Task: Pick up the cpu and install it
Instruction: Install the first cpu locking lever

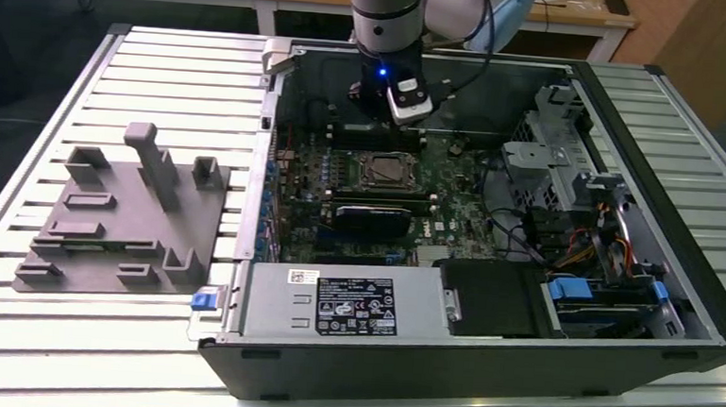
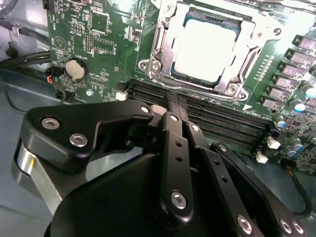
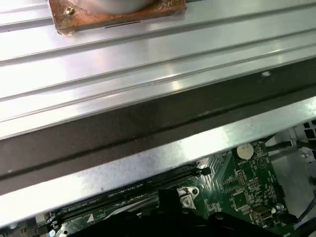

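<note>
The cpu, a flat square chip with a silvery-white top, lies in the metal socket frame on the green motherboard. In the exterior view the socket sits mid-board inside the open computer case. My gripper hangs over the memory slots just beside the socket, its black fingers drawn together with nothing showing between them. In the exterior view the gripper is at the far side of the case, behind the socket.
A grey blocky fixture plate lies on the slatted aluminium table at the exterior view's left. The case holds a power supply, drive cages and cables. A coin battery sits near the gripper.
</note>
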Controlling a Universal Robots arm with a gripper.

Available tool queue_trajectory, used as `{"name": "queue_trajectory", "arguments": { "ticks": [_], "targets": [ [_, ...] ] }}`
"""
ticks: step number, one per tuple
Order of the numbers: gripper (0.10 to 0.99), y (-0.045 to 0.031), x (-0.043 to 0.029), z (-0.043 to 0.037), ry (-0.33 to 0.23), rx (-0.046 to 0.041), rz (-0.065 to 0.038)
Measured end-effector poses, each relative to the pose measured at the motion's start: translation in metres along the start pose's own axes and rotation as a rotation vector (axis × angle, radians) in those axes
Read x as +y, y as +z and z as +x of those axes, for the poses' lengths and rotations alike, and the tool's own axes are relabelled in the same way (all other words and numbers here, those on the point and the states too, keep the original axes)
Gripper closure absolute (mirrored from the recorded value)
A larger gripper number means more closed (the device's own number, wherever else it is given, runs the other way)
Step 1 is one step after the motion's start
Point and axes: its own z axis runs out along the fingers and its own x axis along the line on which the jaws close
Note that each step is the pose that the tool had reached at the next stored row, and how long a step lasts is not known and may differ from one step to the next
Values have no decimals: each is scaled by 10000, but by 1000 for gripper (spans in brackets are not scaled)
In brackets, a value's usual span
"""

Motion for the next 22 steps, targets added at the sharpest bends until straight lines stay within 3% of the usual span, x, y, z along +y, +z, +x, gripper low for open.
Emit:
{"name": "queue_trajectory", "arguments": {
  "ticks": [4,5,8,9,10,17,22],
  "targets": [
    [980,-1,0,0,3,8,-3],
    [980,1,0,-2,4,49,10],
    [980,8,-4,-21,46,421,135],
    [980,9,-8,-29,57,526,175],
    [980,8,-17,-35,61,578,204],
    [980,-1,-122,-73,64,589,296],
    [980,-7,-185,-98,45,596,452]
  ]
}}
